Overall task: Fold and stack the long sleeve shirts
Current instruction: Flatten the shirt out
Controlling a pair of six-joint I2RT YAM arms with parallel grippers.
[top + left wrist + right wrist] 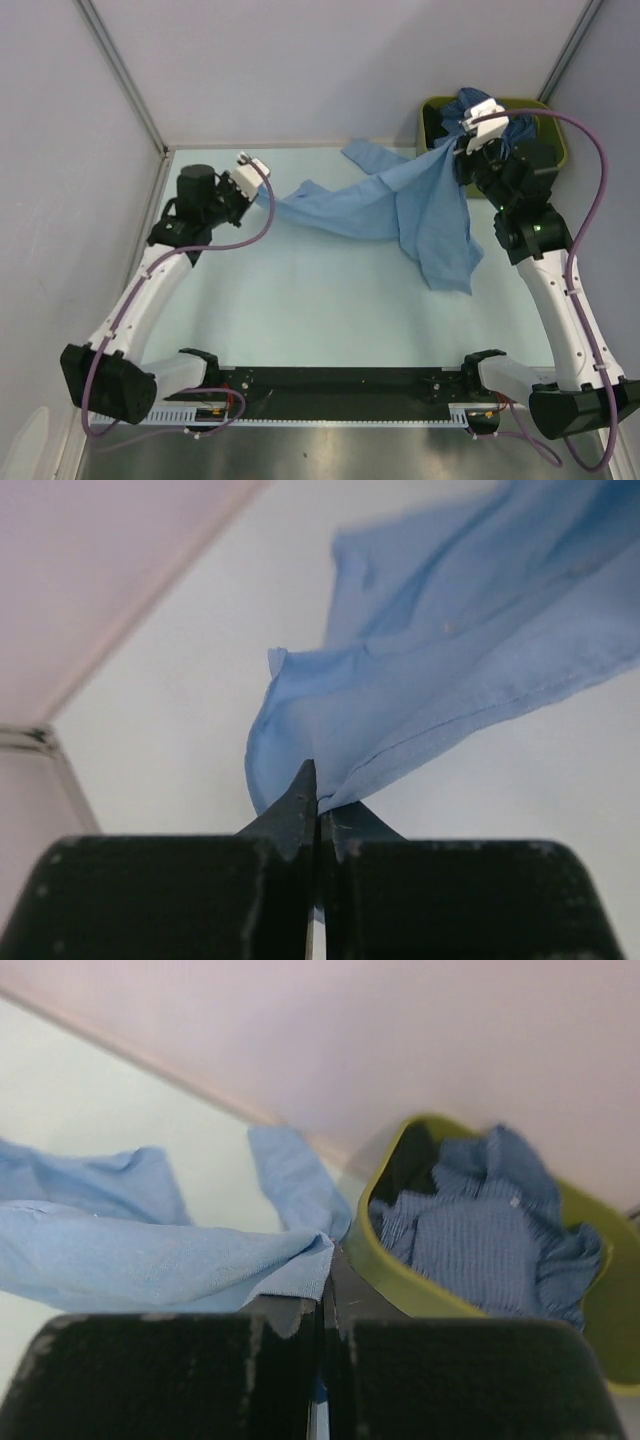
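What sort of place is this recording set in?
Probably a lab robot cell, not a home: plain grey panel walls box in a pale tabletop, the left arm and right arm are mounted at its near edge, and an olive-green bin holds blue cloth.

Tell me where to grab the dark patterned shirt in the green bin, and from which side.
I'd pinch the crumpled peak of the dark shirt where it heaps near the bin rim, coming straight down from above: the bin's walls block every side, and only the top folds stand free.
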